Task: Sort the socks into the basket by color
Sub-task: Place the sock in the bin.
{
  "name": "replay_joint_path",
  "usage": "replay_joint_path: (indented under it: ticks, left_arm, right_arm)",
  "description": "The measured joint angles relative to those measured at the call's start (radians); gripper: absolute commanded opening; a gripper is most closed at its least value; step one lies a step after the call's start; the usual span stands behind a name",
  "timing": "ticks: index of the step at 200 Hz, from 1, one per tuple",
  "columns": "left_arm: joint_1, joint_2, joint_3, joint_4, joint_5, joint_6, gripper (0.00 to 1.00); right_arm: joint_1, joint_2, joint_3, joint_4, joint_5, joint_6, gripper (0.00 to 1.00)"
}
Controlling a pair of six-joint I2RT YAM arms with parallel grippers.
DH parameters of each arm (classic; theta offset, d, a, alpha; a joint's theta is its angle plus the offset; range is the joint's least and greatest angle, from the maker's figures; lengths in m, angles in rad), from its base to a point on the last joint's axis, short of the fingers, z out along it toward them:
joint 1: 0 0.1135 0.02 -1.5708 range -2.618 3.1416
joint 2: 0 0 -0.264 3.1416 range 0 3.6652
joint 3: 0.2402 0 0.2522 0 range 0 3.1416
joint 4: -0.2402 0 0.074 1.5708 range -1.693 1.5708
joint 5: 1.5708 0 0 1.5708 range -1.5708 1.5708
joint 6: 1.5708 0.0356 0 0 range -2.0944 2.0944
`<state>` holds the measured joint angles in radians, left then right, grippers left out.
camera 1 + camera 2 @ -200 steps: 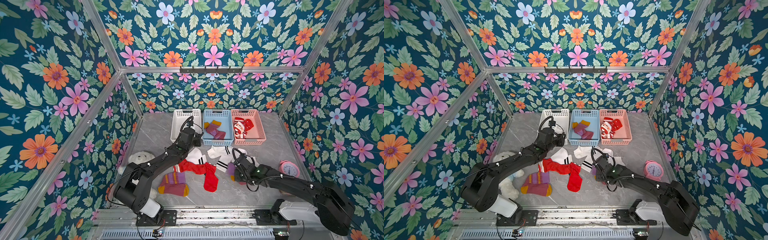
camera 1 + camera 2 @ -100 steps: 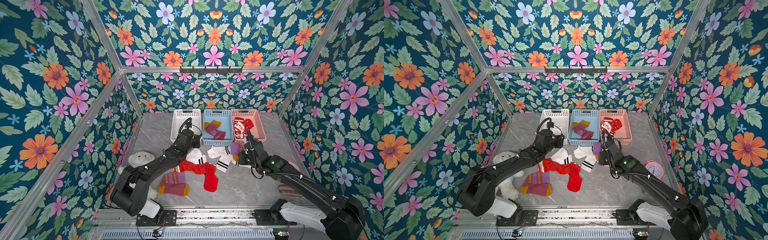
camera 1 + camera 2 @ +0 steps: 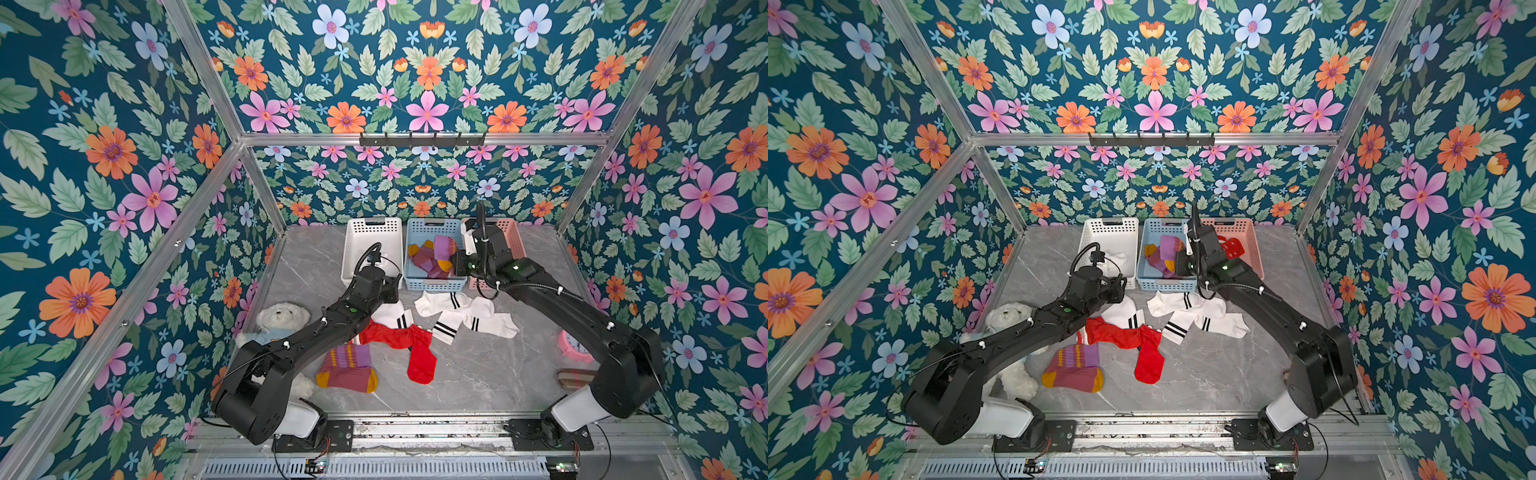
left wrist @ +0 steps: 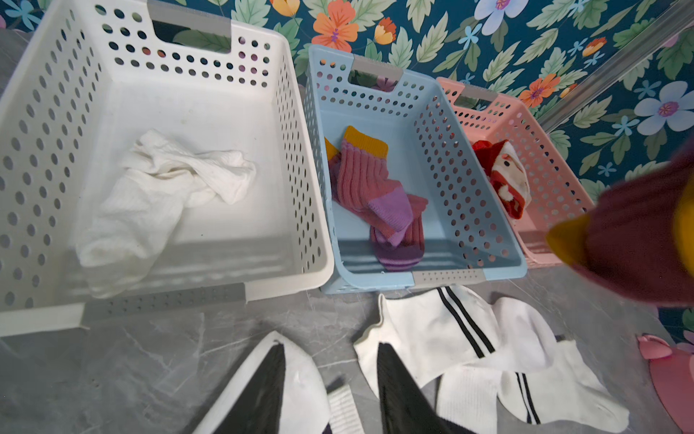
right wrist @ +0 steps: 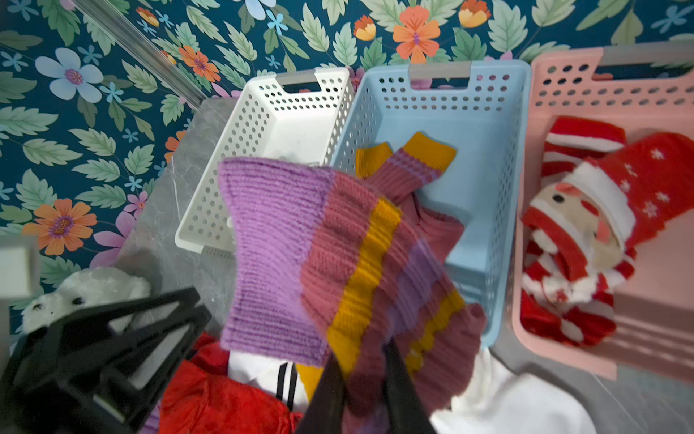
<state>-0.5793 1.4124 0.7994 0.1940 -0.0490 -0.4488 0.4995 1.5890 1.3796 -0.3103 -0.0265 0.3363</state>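
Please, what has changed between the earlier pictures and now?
The right hand, shut on a maroon striped sock, rose from the table by the white socks and carried it to above the blue basket. It has not let go. The left hand stayed open over a white sock. The other socks did not move.

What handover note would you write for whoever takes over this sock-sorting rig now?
Left gripper: open, fingers above a white black-striped sock on the grey marble table.
Right gripper: shut on a maroon ribbed sock with purple and mustard stripes, over the blue perforated basket.
Done: white sock in the white perforated basket, maroon socks in blue, red Santa socks in the pink basket.
Left: drop the held sock; sort the table's other white striped socks, red socks, maroon striped sock.
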Motion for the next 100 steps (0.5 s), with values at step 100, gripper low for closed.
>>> replay_joint_path:
  ticks: [100]
  left_arm:
    - [-0.005, -0.058, -0.051, -0.012, -0.034, -0.006, 0.44]
  right_arm:
    - [-0.061, 0.386, 0.385, -0.077, -0.058, -0.052, 0.19]
